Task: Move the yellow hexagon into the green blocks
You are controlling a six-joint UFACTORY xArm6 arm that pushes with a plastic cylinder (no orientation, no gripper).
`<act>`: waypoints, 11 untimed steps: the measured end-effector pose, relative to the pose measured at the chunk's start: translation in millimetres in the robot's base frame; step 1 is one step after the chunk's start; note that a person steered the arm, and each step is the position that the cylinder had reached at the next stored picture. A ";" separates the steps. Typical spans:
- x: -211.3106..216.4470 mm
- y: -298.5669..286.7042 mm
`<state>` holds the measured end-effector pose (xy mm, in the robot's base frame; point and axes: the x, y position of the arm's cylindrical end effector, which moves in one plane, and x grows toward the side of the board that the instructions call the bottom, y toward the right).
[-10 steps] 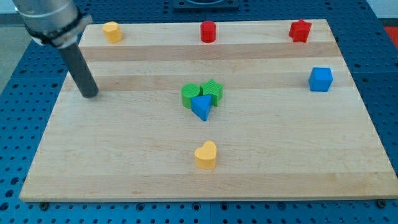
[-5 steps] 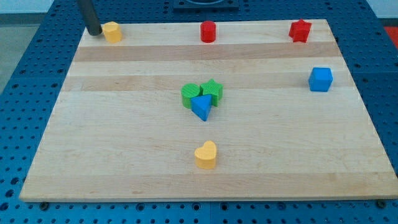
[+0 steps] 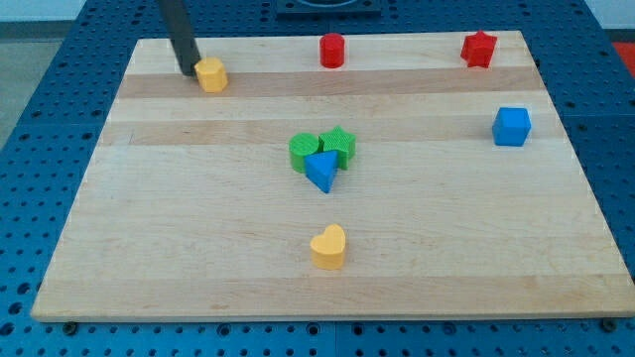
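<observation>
Contact is made at the view's upper left, where my tip (image 3: 188,70), a bare rod with no pincer to open or hold anything, presses the yellow hexagon's (image 3: 210,74) left side, aiming it toward the green blocks (image 3: 320,149) mid-board.

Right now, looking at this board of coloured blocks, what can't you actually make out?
- The arm: cut off by the view's top; only the dark rod shows, my tip just left of the yellow hexagon.
- The two green blocks: the blue triangle covers their near sides, so one's shape is unclear.
- The table under the board: cut off by every edge.
</observation>
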<state>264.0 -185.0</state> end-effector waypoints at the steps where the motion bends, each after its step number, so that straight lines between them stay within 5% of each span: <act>1: 2.7 33.3; 4: 46.5 94.0; 11: 124.8 44.2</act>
<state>388.8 -140.8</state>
